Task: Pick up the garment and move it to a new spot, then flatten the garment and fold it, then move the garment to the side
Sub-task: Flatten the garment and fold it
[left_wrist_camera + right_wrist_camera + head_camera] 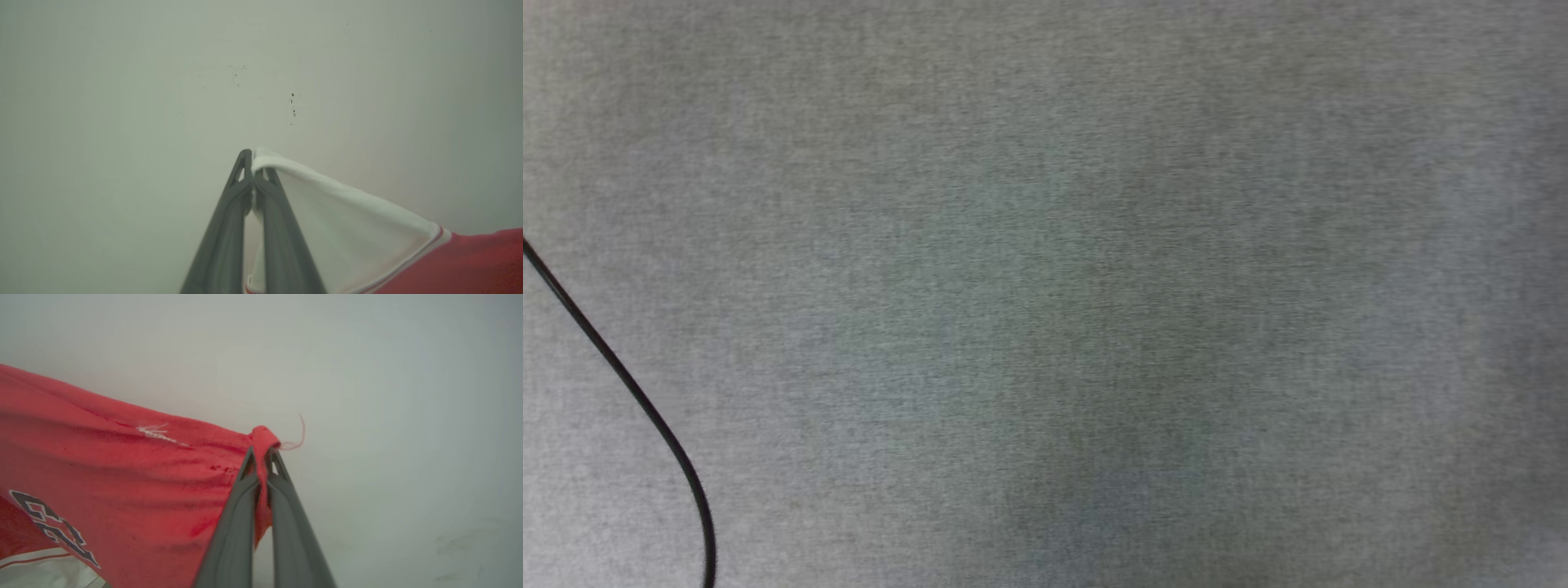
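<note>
My left gripper (253, 161) is shut on the edge of the garment's white sleeve (351, 228); the sleeve's striped trim and the red body (470, 265) trail off to the lower right of the left wrist view. My right gripper (262, 451) is shut on a bunched red corner of the garment (122, 482), a loose thread curling off the pinched fold. The red cloth hangs stretched to the left in the right wrist view, with black white-outlined lettering (53, 526) at the lower left. Both wrist views look at a pale plain surface behind the cloth.
The head view looks down on a grey woven surface (1094, 286). A thin black cable (629, 384) curves across its lower left corner. The pale surface in the left wrist view carries a few small dark specks (293, 104).
</note>
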